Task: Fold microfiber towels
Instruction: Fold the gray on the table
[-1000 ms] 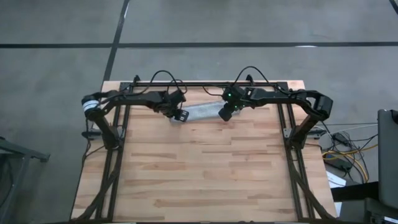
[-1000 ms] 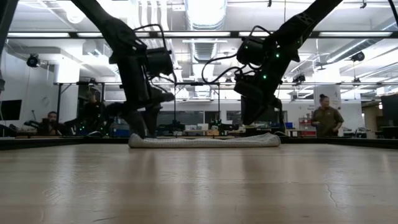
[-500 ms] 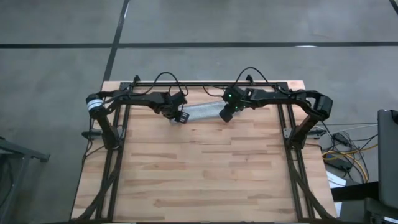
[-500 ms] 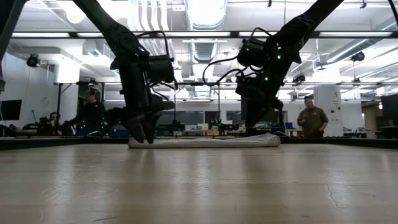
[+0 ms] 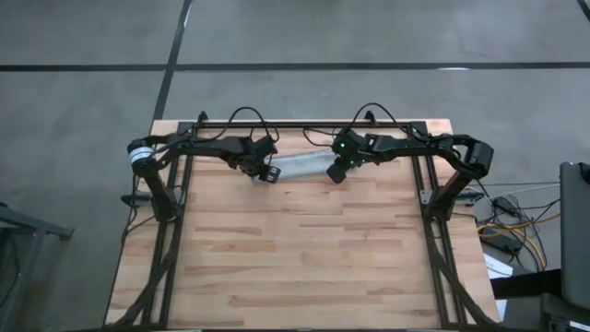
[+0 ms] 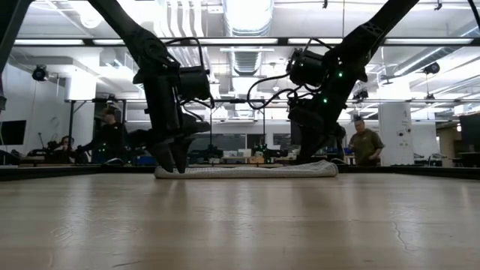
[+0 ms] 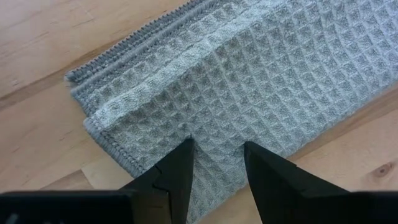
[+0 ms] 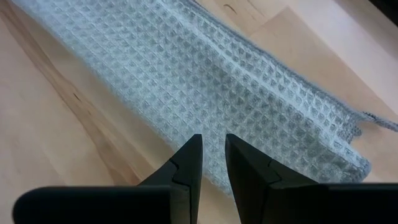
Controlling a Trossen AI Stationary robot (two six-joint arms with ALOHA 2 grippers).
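I see the butcher-block tabletop (image 5: 304, 258) filling the centre of the high view; grey floor (image 5: 83, 111) surrounds it; cables (image 5: 512, 226) lie at right; in the low view, a person (image 6: 365, 144) stands at right, another (image 6: 111, 139) at left.

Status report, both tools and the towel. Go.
Left tool open over the towel, at its left end. Right tool open, narrow gap, above the right end. Towel folded into a strip, flat on the table. Nothing in the way.
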